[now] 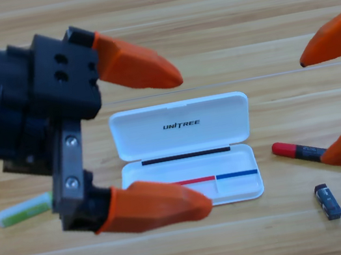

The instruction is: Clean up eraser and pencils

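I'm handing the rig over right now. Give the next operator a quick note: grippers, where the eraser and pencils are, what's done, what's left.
Left gripper: open, holding nothing, large at the left above the case's left end.
Right gripper: only its jaw tips show at the right edge, spread apart, holding nothing.
White case: open mid-table, nothing put in it.
Green pencil: on the table left of the case, partly behind the left gripper.
Red-capped marker: right of the case, its far end under the right gripper's lower jaw.
Eraser: on the table, lower right.
Done: nothing. Left: all three items.
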`<state>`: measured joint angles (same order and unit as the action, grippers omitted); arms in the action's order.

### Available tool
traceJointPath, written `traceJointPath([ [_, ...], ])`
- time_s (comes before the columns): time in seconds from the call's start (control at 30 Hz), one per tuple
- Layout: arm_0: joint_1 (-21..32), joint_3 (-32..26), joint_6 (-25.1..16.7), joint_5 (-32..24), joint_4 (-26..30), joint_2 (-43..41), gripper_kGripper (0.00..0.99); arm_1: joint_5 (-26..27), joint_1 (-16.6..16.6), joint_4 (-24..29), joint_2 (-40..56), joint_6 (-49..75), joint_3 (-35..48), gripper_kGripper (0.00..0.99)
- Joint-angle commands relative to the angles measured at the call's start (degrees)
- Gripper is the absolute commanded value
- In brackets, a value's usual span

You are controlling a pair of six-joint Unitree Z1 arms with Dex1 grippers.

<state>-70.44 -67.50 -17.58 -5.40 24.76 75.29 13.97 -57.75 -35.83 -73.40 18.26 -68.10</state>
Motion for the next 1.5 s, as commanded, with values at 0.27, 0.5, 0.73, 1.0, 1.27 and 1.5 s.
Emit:
traceJointPath([
  [0.27, -0.05, 1.67, -0.79, -0.49, 1.96, -2.08, 0.965, 0.53, 0.27, -1.7, 3.18, -0.86, 1.74, 0.982],
  [0.5, -0.05, 1.5, -2.11, 1.79, 2.84, -2.25, 0.963, -3.78, 13.27, -8.55, -1.31, -9.47, -1.69, 0.95],
  [0.73, 0.22, 0.62, -4.92, 10.76, 8.11, -3.75, 0.96, -13.97, 13.27, -13.82, -6.05, -22.04, -0.9, 0.953],
  [1.0, 4.88, 3.87, -16.52, 20.07, 10.31, -6.47, 0.962, -16.61, 13.27, -20.15, -22.57, -33.2, -3.01, 0.951],
  [1.27, 7.86, 7.83, -26.19, 29.57, 10.22, -7.09, 0.96, -14.67, 10.55, -19.71, -31.1, -36.01, -3.27, 0.954],
  [1.5, 11.29, 13.8, -30.94, 31.68, 8.11, -7.79, 0.957, -12.65, 9.06, -16.73, -35.49, -43.92, -4.33, 0.953],
])
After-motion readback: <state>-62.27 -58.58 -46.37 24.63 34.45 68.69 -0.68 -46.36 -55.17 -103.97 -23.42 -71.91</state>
